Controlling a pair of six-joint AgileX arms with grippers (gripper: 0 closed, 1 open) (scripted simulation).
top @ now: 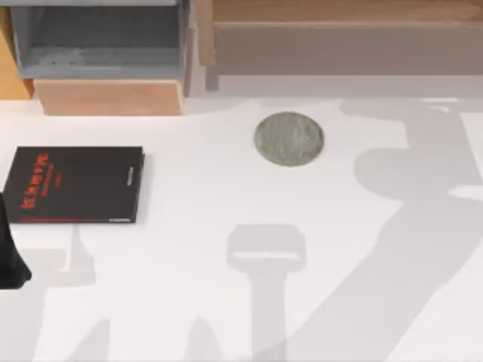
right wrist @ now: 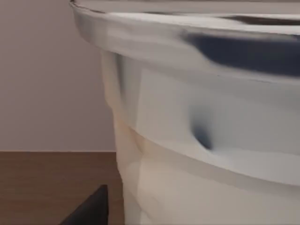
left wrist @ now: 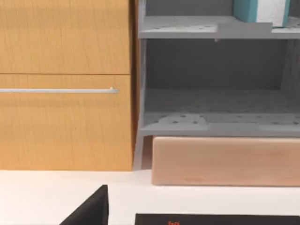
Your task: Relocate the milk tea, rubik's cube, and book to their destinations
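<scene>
The milk tea (right wrist: 197,140) looms very close in the right wrist view: white lid above, pale beige drink below, with my right gripper right beside it. The teal-blue box (left wrist: 255,9) stands on the upper grey shelf (left wrist: 187,27). My left gripper (top: 10,260) hangs at the table's far left edge, just below the black book; one dark fingertip (left wrist: 89,211) sits off to the side with nothing held, so it is open. The rubik's cube is out of view.
A black book with red lettering (top: 75,185) lies at the left. A round grey coaster (top: 289,139) sits mid-table. The grey shelf unit (top: 102,38) on a wood block (top: 109,98) stands at the back left, beside a wooden cabinet (left wrist: 65,84).
</scene>
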